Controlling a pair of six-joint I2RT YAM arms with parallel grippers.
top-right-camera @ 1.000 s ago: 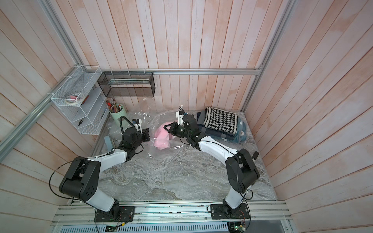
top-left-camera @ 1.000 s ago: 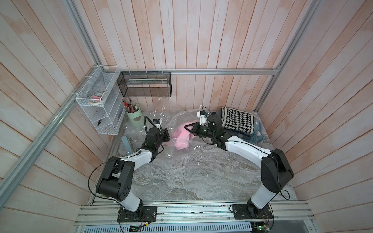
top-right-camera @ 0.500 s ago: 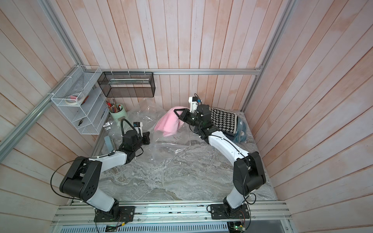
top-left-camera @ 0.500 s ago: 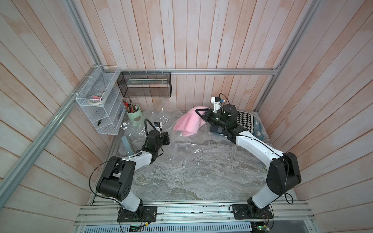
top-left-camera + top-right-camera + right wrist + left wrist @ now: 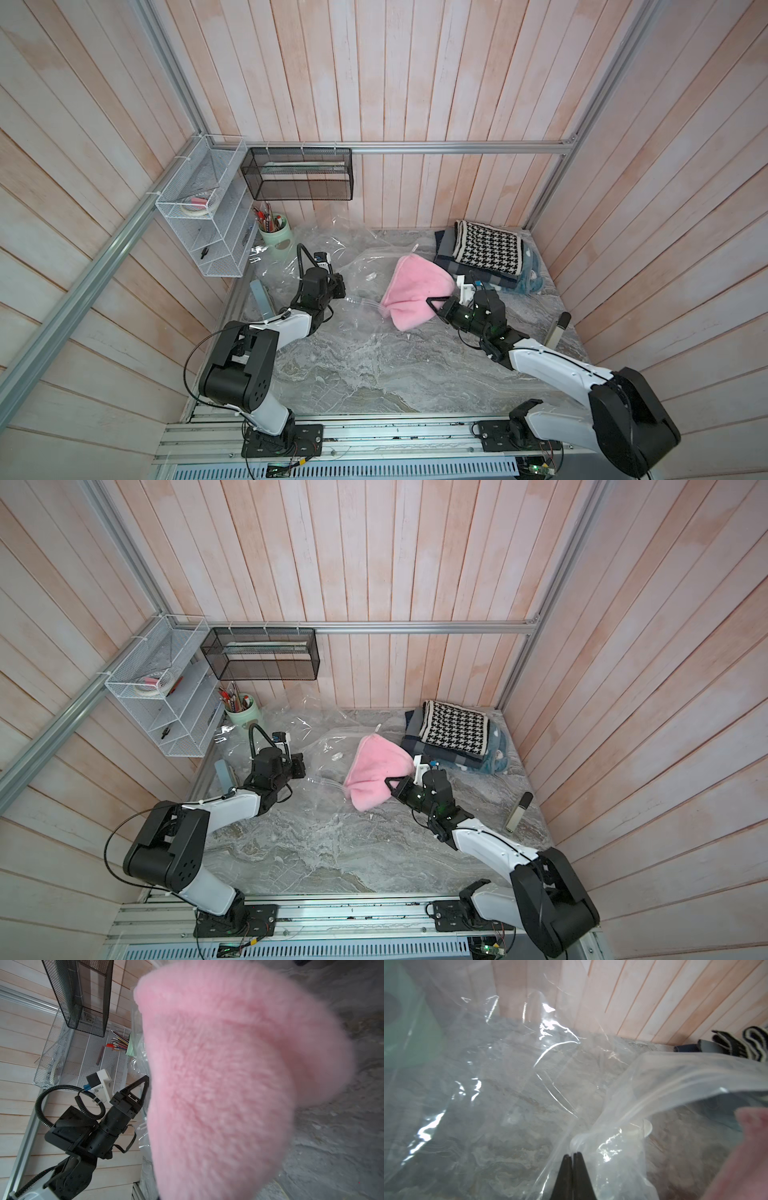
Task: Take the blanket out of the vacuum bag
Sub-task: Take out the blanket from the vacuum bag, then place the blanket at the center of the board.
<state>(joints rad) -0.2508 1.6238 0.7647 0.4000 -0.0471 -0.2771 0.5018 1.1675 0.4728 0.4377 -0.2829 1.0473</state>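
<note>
Overhead and wrist views of a two-arm station on a grey marbled desk (image 5: 374,374). At the far left a white wire shelf (image 5: 199,224) hangs on the wall, with a black mesh basket (image 5: 297,174) beside it on the back rail and a green cup (image 5: 276,241) of pens standing below. The left tool (image 5: 572,1155) is clenched on a gathered fold at the zip edge of the vacuum bag (image 5: 357,266), its fingers pressed together with only plastic between them. The bag, clear and crinkled, spreads over the back left of the desk from the cup toward the centre. Just to its right the pink blanket (image 5: 417,293) is bunched into a rounded wedge at the bag's mouth. Whether its near end remains under the plastic cannot be told. The right tool (image 5: 430,301) grasps the blanket at its lower right edge. Behind it, in the back right corner, a folded stack of textiles (image 5: 488,247) is topped by a black-and-white houndstooth piece. A slim grey object (image 5: 559,330) lies near the right wall.
</note>
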